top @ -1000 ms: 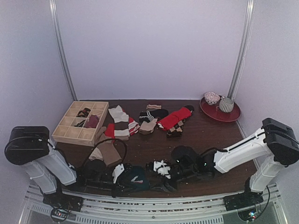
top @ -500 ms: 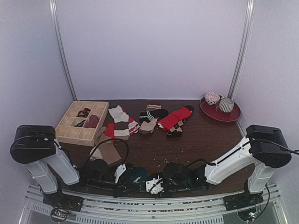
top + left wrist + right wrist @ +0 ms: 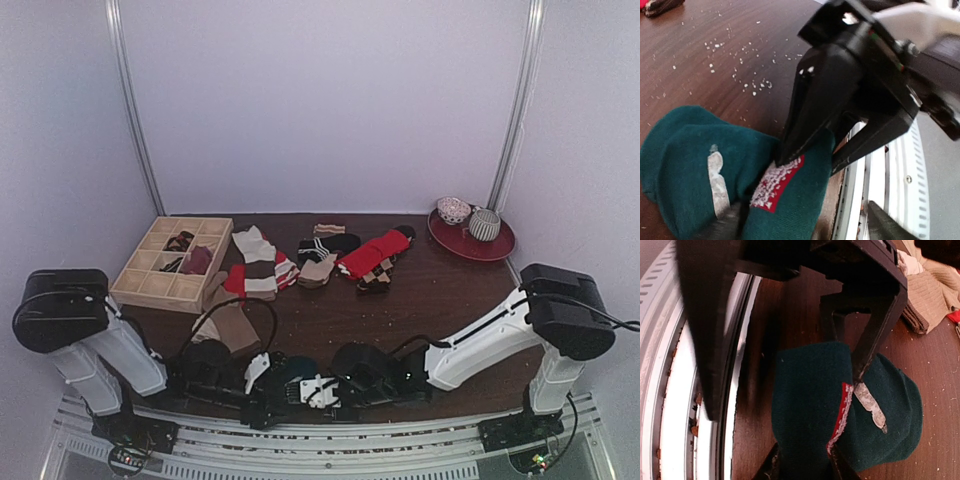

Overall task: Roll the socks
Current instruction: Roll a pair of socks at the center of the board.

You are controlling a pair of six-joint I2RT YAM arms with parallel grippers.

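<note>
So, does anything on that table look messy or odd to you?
Yes: pale crumbs are scattered across the brown table, and the teal sock at its near edge carries a whitish streak, like dried residue or wear. The other socks farther back lie in a loose jumble.

Dark teal sock (image 3: 685, 165), bearing a red patch (image 3: 777, 185) speckled white and a pale grey streak (image 3: 717, 182), at the tip of the black right end effector (image 3: 808, 165); beyond it, brown wood-grain surface (image 3: 685, 60) flecked white.
</note>
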